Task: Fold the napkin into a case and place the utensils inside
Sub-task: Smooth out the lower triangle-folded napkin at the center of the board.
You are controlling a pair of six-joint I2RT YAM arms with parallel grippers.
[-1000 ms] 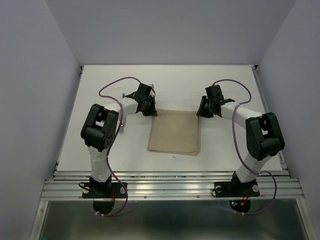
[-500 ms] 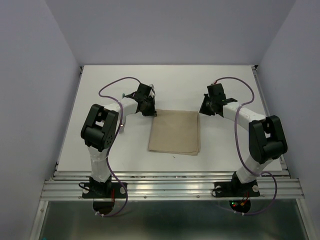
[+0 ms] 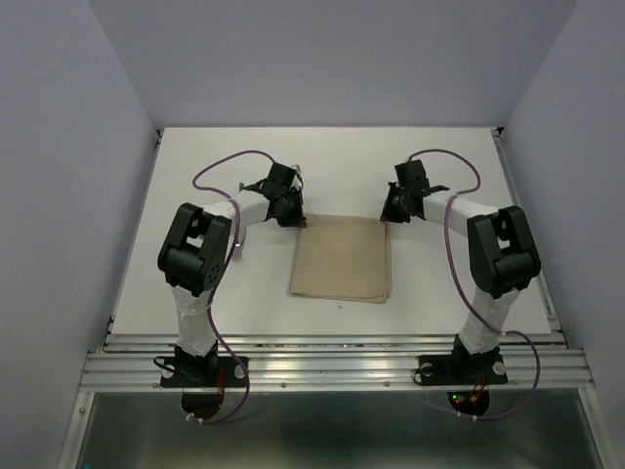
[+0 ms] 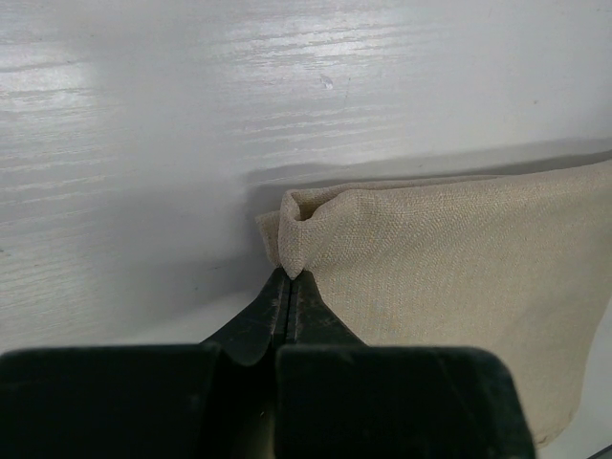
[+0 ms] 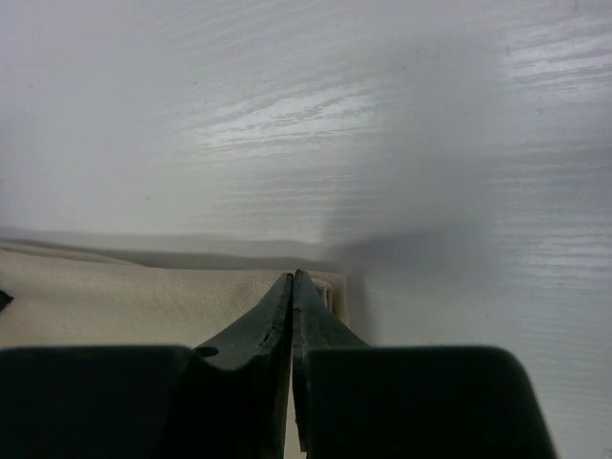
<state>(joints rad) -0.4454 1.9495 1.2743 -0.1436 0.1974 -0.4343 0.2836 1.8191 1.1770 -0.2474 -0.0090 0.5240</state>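
The napkin (image 3: 340, 259) is a beige-tan cloth folded into a layered rectangle, lying flat mid-tabletop (image 3: 342, 166). Its far left corner puckers upward, pinched by the left tool (image 4: 290, 275). The right tool (image 5: 292, 277) is shut empty at the far right corner.

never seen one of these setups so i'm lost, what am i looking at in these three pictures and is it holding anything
These are two small robot arms bolted at the near edge of a white table. The wide picture looks down from above and behind them, with the left arm on the left and the right arm on the right. The other two pictures come from a camera on each wrist, so the black wedge at the bottom is that arm's own jaws. A folded beige napkin lies flat between the arms. The left jaws are shut on its far left corner, puckering it. The right jaws are shut at its far right corner but hold nothing.
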